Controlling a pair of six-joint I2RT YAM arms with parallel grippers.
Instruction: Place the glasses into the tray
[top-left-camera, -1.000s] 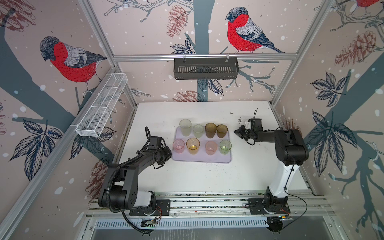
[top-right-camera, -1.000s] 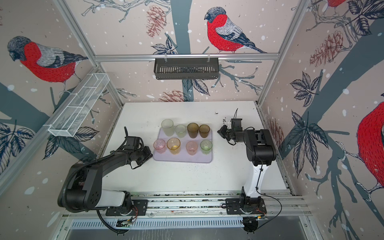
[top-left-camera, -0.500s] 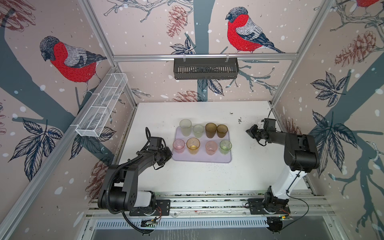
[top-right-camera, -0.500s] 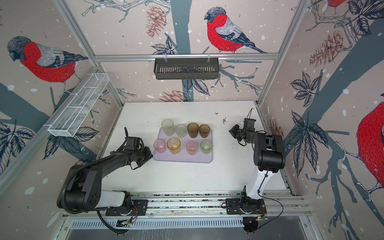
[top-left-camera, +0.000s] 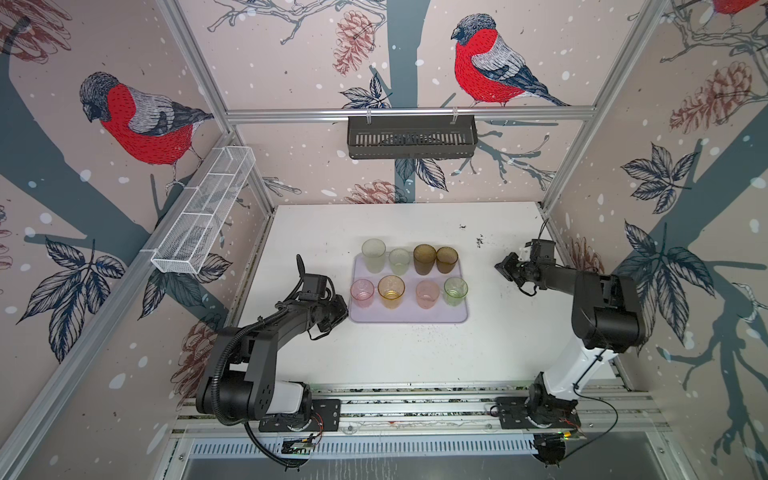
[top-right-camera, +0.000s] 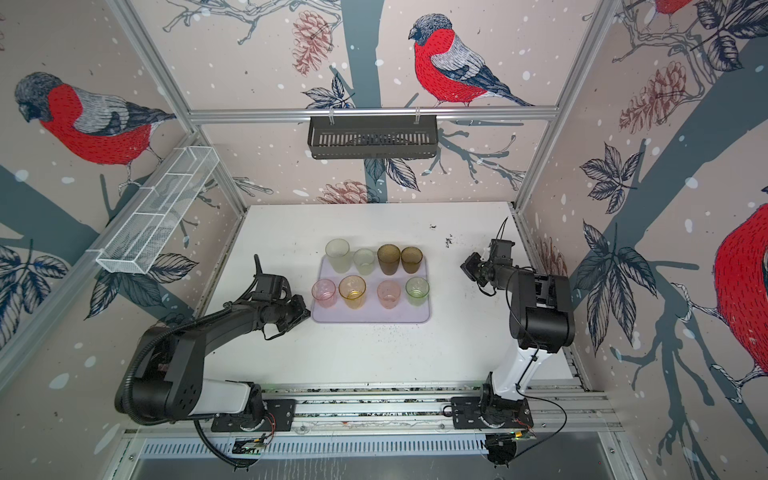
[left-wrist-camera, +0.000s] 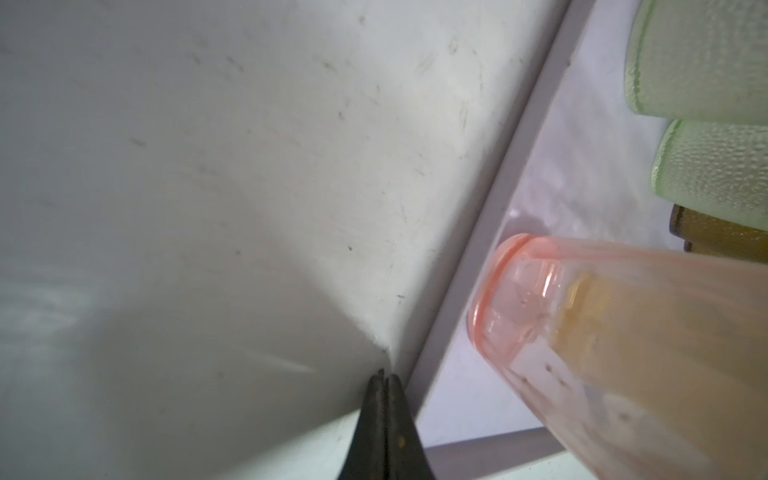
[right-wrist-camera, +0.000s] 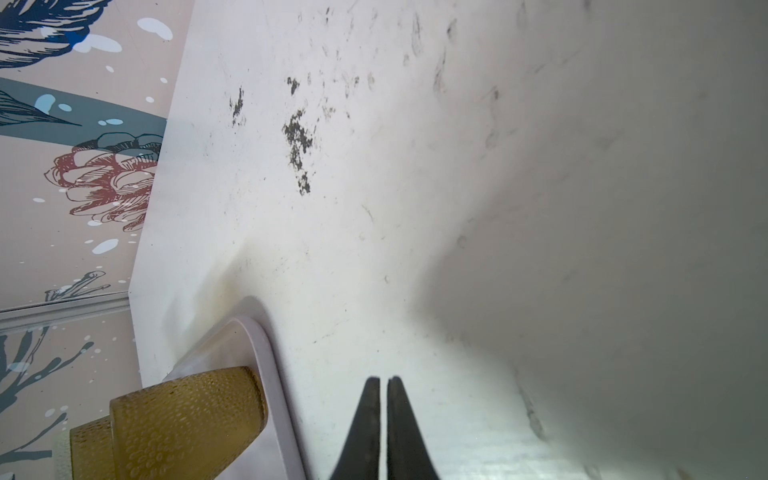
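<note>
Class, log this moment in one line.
glasses: all eight upright in tray | left gripper: shut, empty, beside tray | right gripper: shut, empty, clear of tray

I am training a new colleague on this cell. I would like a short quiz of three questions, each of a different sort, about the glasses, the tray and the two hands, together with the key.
1. True or false: all eight glasses stand upright in the tray.
2. Multiple choice: which glass stands directly beside the two brown glasses in their row? A. a pale frosted one; B. the green one; C. a pink one.
3. Fill in: the left hand and the right hand are both ____ and hold nothing.

Key: 1 true. 2 A, the short frosted glass. 3 shut.
</note>
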